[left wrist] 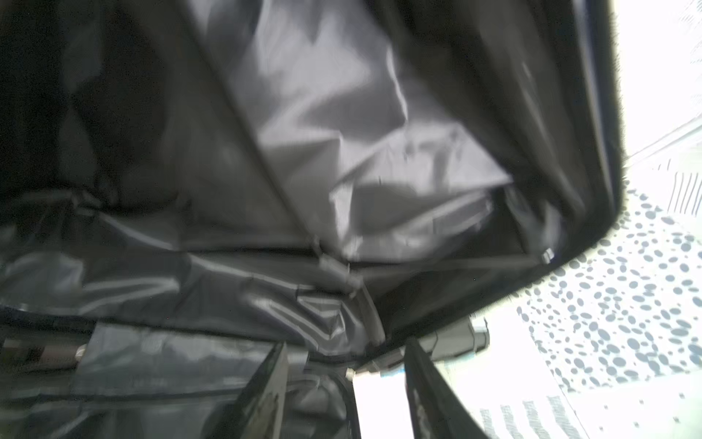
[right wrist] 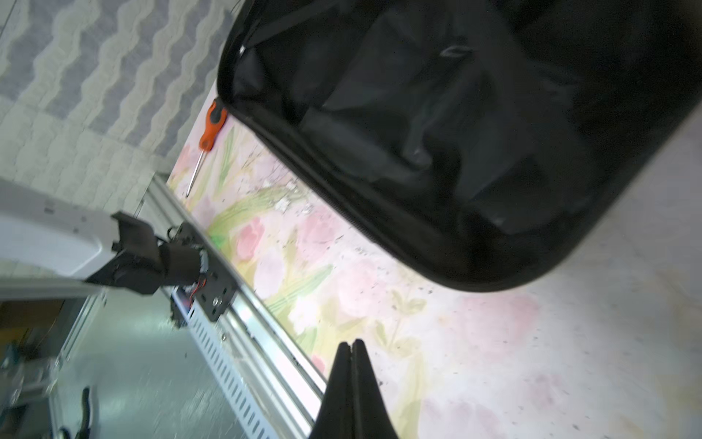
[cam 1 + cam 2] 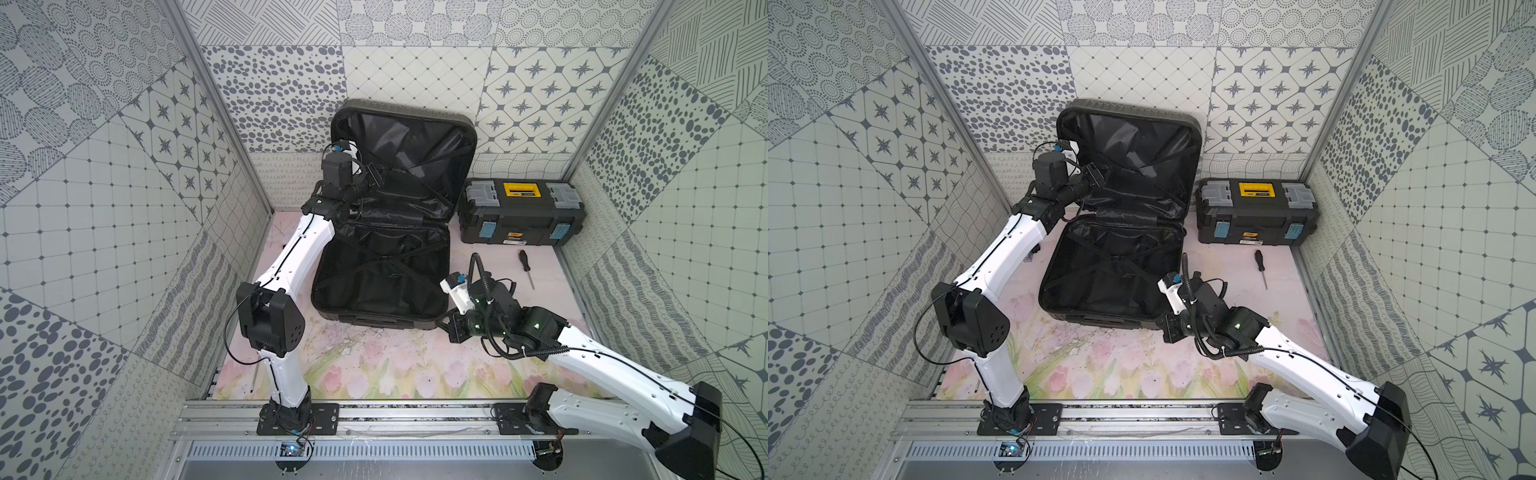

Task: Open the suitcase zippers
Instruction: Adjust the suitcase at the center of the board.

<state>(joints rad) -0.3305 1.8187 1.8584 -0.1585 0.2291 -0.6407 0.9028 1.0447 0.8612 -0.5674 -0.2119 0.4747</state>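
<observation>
The black suitcase (image 3: 374, 322) (image 3: 1113, 270) lies open on the floral mat. Its lid (image 3: 415, 137) stands up against the back wall, showing black lining and straps. My left gripper (image 3: 376, 176) (image 3: 1100, 174) reaches in near the hinge on the left side of the lid. In the left wrist view it (image 1: 345, 349) is open, with lining, the shell edge and a bright white patch behind the gap. My right gripper (image 3: 446, 322) (image 2: 351, 344) is shut on nothing, well above the mat beside the case's front right corner. The zippers (image 2: 326, 190) run as a thin black line along the lower shell's rim.
A black toolbox (image 3: 521, 212) with a yellow handle stands at the back right, a dark screwdriver (image 3: 525, 268) lying in front of it. An orange-handled screwdriver (image 2: 212, 125) lies by the case's left front corner. The metal rail (image 3: 374, 415) runs along the front, and patterned walls close in both sides.
</observation>
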